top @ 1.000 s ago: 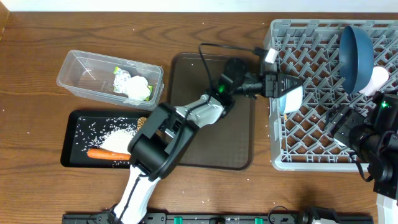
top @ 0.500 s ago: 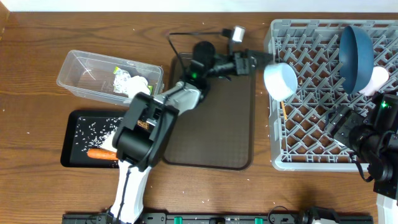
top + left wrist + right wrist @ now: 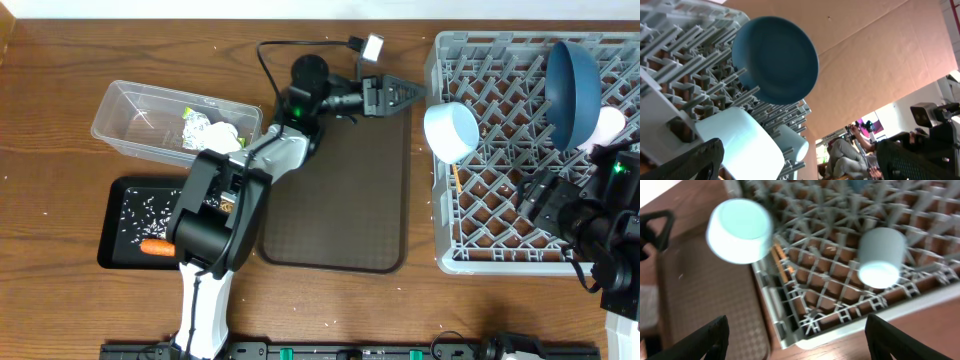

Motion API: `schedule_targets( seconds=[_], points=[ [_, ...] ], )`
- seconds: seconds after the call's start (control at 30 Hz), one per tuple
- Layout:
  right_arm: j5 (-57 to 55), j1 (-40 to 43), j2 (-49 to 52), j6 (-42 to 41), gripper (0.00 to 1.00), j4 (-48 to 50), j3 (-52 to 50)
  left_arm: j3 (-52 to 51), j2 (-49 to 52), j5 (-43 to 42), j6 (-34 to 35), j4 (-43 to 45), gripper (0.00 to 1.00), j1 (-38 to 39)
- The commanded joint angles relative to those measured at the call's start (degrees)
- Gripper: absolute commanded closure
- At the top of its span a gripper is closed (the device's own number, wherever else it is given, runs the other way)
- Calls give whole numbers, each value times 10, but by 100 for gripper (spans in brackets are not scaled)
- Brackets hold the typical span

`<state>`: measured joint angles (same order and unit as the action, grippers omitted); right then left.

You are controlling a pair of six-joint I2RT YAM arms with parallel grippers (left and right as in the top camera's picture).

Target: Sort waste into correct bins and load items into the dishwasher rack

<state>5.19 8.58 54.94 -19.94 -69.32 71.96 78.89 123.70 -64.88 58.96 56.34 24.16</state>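
Looks nearly done: wrapper (image 3: pixel 212 135) in clear tub (image 3: pixel 130 110) at ten o'clock, carrot (image 3: pixel 158 247) in black tray (image 3: pixel 120 230), dark-blue bowl (image 3: pixel 572 90), blue-lined white bowl and cup (image 3: pixel 607 128) in rack (image 3: pixel 500 250) at three. Left gripper (image 3: pixel 405 94) and right gripper (image 3: pixel 796 330) gape wide, empty. White bowl: tilted at the rack's left edge.

- A dishwasher rack (image 3: pixel 500 262) is shown in grey, its pegs forming a lattice grid, with brown wood visible through the gaps.
- A bowl (image 3: pixel 572 92) in dark blue is pictured in the rack, and a white bowl (image 3: pixel 450 130) is tinged pale blue.
- A small cup (image 3: pixel 606 128) is seen in white with a hint of pink at its edge.
- A clear plastic tub (image 3: pixel 140 120) is shown holding a wrapper (image 3: pixel 210 132) printed in yellow-green and white.
- A black tray (image 3: pixel 112 250) is flecked with white grains, and the carrot piece (image 3: pixel 157 246) is seen in orange.
- A serving tray (image 3: pixel 340 220) is shown in dark brown with a fine texture.
- The table (image 3: pixel 60 70) is pictured in reddish-brown wood grain, dotted with white specks.
- The left arm (image 3: pixel 215 225) is seen in black and white.
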Motion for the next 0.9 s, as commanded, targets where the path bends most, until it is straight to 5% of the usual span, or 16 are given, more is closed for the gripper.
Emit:
schedule_targets(
  seconds=[0.0, 0.2, 0.37, 0.57, 0.87],
  points=[
    [132, 8, -12, 107, 17, 16, 10, 12, -67, -55, 1, 2, 2, -39],
    [242, 7, -38, 125, 4, 70, 11, 12, -181, -54, -30, -82, 2, -91],
    [286, 3, -65, 123, 1, 101, 11, 12, -301, -33, -153, -341, 2, -142],
    [278, -12, -84, 123, 1, 115, 11, 12, -466, 296, -385, -788, 2, -168],
    [315, -47, -85, 123, 1, 102, 11, 12, -663, 616, -443, -1119, 2, -167]
  ],
)
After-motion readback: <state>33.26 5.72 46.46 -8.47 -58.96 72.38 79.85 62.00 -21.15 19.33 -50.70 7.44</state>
